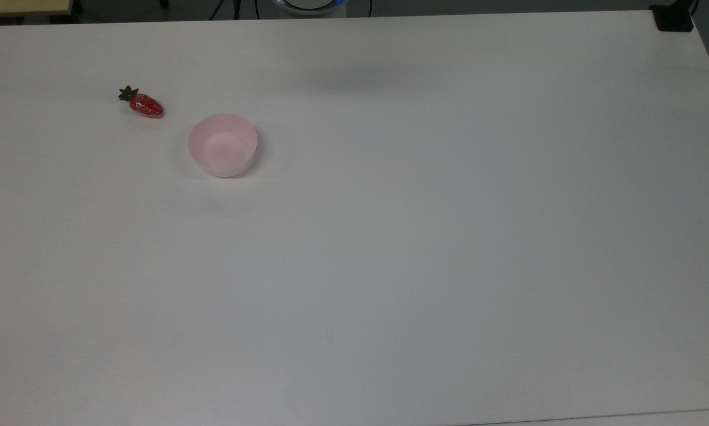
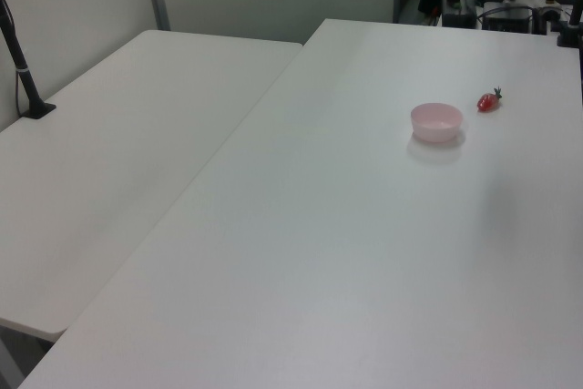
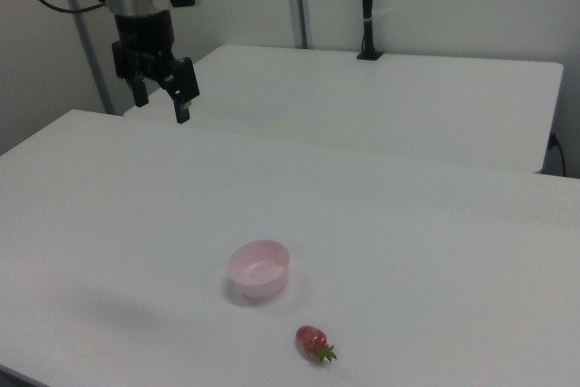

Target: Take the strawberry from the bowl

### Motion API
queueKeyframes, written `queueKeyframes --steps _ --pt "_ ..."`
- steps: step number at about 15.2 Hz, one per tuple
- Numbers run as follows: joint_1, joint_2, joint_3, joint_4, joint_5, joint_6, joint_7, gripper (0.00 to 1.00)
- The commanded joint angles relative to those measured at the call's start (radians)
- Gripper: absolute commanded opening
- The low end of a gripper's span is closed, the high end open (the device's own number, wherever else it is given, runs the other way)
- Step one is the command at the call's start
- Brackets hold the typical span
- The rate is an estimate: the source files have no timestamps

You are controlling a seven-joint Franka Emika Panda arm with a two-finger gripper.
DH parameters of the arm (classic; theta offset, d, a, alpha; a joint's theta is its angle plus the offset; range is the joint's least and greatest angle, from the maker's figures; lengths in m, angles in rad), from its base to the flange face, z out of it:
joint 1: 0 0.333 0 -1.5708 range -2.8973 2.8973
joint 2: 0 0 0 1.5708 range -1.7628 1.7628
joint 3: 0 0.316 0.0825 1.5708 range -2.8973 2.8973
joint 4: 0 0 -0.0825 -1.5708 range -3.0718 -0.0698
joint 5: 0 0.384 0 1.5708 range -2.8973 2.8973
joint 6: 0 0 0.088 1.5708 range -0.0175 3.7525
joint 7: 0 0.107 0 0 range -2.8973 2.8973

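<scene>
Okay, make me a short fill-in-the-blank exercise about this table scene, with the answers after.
1. The glossy red toy strawberry lies on the ____, outside the bowl.
2. The round pale pink plastic bowl is ____ inside.
3. In the right view, the black two-finger gripper hangs with its fingers ____.

Answers: table; empty; open

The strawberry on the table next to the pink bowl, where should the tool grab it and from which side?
Probably from straight above, closing across the red body's narrow width. The strawberry lies on its side on the table, apart from the bowl, so nothing crowds it. Its leafy cap points to the top view's upper left; that end looks too thin to hold.
</scene>
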Motion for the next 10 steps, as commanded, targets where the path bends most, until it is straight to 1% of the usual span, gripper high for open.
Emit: queueKeyframes --steps 1,4,7,10 --pt "0.031 0.015 -0.032 -0.012 -0.042 0.134 -0.053 1.00" --pt "0.032 0.024 -0.032 -0.011 -0.047 0.169 -0.050 1.00" --pt "0.057 0.035 -0.029 -0.014 -0.058 0.169 -0.046 1.00" --pt "0.066 0.040 -0.029 -0.020 -0.067 0.165 -0.023 1.00"
